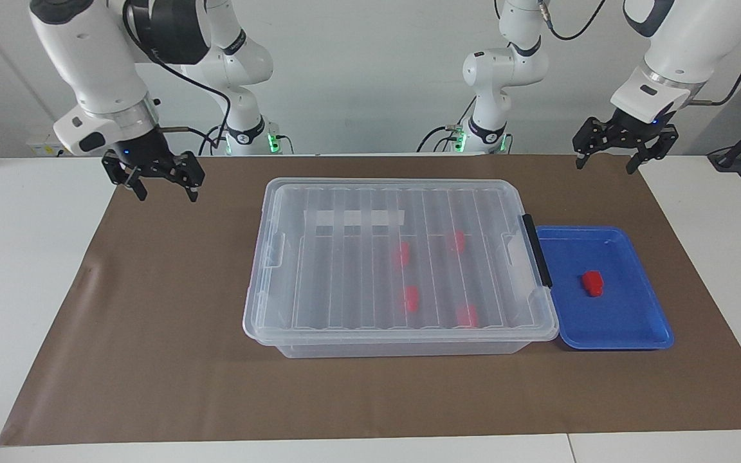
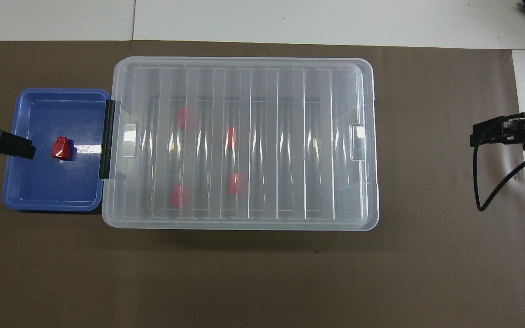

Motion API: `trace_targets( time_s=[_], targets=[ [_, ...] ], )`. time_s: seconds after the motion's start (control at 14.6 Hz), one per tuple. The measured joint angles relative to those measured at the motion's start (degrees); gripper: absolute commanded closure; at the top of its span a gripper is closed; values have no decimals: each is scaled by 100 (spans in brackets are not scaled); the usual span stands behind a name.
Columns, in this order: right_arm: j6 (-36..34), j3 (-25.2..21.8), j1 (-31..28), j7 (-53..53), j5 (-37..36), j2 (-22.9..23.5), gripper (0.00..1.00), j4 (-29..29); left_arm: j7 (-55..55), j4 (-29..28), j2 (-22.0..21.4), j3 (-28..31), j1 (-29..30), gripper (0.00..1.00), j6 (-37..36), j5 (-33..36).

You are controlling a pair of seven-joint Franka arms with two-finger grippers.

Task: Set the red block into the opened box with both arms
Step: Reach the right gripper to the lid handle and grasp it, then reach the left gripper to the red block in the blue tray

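One red block [image 1: 592, 283] [image 2: 61, 148] lies in the shallow blue tray [image 1: 634, 325] [image 2: 39, 191], beside the box at the left arm's end of the table. The clear box [image 1: 345, 283] [image 2: 290, 136] stands mid-mat with its ribbed lid on. Several more red blocks [image 1: 411, 299] [image 2: 233, 183] show through the lid. My left gripper [image 1: 605, 164] [image 2: 24, 149] hangs open, high over the tray's outer rim, holding nothing. My right gripper [image 1: 166, 193] [image 2: 476, 136] hangs open over the bare mat at the right arm's end, apart from the box.
A brown mat [image 1: 152, 360] [image 2: 426, 273] covers the white table under everything. A black latch bar [image 1: 536, 257] [image 2: 106, 139] runs along the box's end next to the tray. A black cable [image 2: 486, 191] loops below the right gripper.
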Motion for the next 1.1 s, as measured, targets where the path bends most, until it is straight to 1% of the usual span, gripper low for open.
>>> trace_targets(
  time_s=[0.14,0.34,0.41,0.55,0.68,0.89,1.1],
  targets=[
    [469,24,301,109,73,151,0,-179,0,-283,-69,3,2,0,470,0],
    [970,44,606,352,109,463,0,-256,0,-1120,-333,9,7,0,1476,0],
    [1086,45,670,427,111,565,0,-265,-1,-1321,-402,13,25,0,1676,0],
    [1250,47,727,462,113,754,0,-273,-1,-1525,-457,20,164,0,1920,0],
    [1375,41,724,462,115,871,0,-303,1,-1694,-453,28,341,0,2175,0],
    [1540,39,724,462,114,917,0,-452,3,-2293,-398,40,538,0,3014,0],
    [1552,38,724,462,111,919,0,-571,3,-2737,-77,46,699,0,3742,0]
  ],
)
